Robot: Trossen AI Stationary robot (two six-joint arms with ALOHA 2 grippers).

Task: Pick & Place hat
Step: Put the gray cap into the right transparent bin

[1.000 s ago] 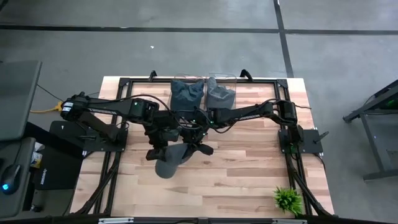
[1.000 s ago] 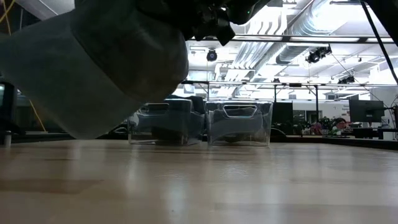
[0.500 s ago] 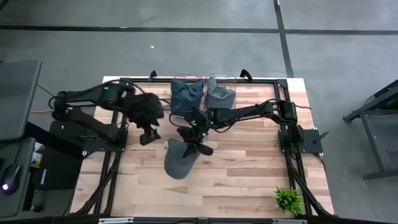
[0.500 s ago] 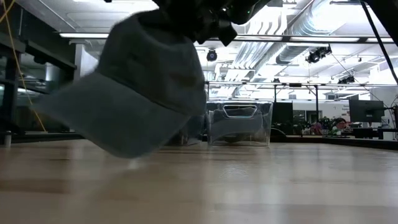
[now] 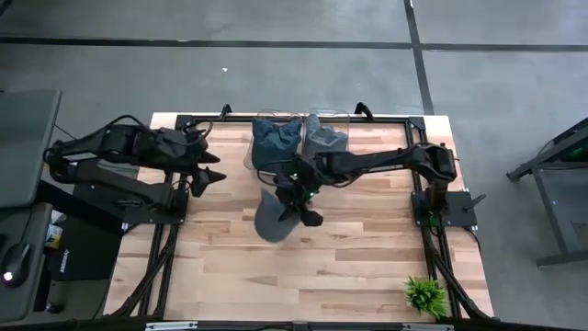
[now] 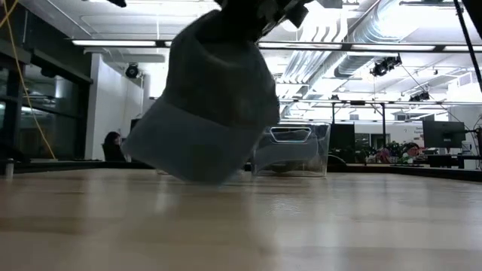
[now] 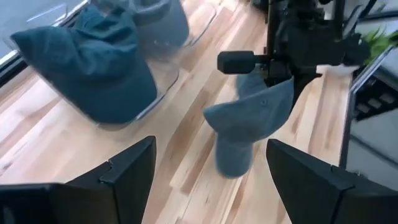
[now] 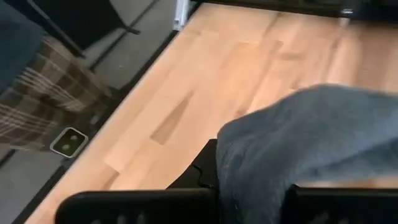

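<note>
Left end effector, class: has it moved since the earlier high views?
Yes. The left end effector has withdrawn from the hat toward the table's left edge.

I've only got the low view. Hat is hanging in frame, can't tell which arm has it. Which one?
Observer: The right gripper holds the hat, shut on it; the high view shows that arm reaching in from the right side of the table.
Operator: Where's the left one?
Observer: The left gripper is off at the table's left side, apart from the hat, fingers open and holding nothing.
Operator: I see one clear bin behind the hat. Any more?
Observer: Two clear bins sit side by side at the far edge; the left bin holds a darker blue hat, the right bin a grey one.
</note>
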